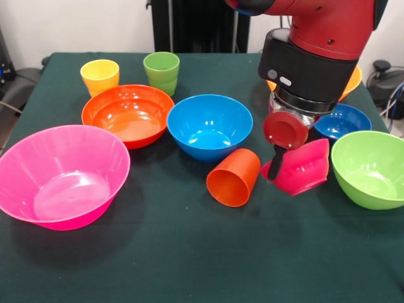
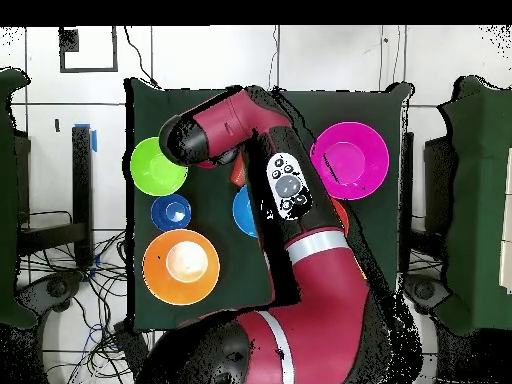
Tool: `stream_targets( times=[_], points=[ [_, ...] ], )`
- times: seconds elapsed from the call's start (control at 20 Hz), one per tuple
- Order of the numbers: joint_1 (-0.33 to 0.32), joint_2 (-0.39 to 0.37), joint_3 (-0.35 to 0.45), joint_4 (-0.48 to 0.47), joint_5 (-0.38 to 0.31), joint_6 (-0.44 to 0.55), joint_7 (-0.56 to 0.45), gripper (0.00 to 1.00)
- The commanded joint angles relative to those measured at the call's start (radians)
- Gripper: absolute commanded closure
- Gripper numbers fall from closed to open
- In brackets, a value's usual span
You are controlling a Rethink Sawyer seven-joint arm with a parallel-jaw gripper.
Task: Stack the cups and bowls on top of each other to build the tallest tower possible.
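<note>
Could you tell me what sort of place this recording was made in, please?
Probably a robotics lab: a table under dark green cloth, a tiled floor with loose cables, and the red arm's gripper among plastic bowls.

Your red and black arm (image 1: pixel 315 44) comes down from above, its wrist pointing downward over the table. Your gripper (image 1: pixel 281 165) sits low, one dark finger (image 1: pixel 276 164) visible, clamped on the small magenta plastic bowl (image 1: pixel 303 169), which hangs tilted.
</note>
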State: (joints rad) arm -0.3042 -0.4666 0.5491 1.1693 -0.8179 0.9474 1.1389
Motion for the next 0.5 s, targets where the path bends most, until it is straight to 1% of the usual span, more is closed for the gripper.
stream_targets(
  times=[0.05,0.25,0.5],
  points=[
    [-0.023,0.016,-0.033,-0.055,-0.115,0.073,-0.343,1.0],
    [-0.038,0.019,-0.04,-0.06,-0.118,0.065,-0.343,1.0],
    [-0.037,0.024,-0.064,-0.076,-0.129,0.093,-0.335,1.0]
  ],
)
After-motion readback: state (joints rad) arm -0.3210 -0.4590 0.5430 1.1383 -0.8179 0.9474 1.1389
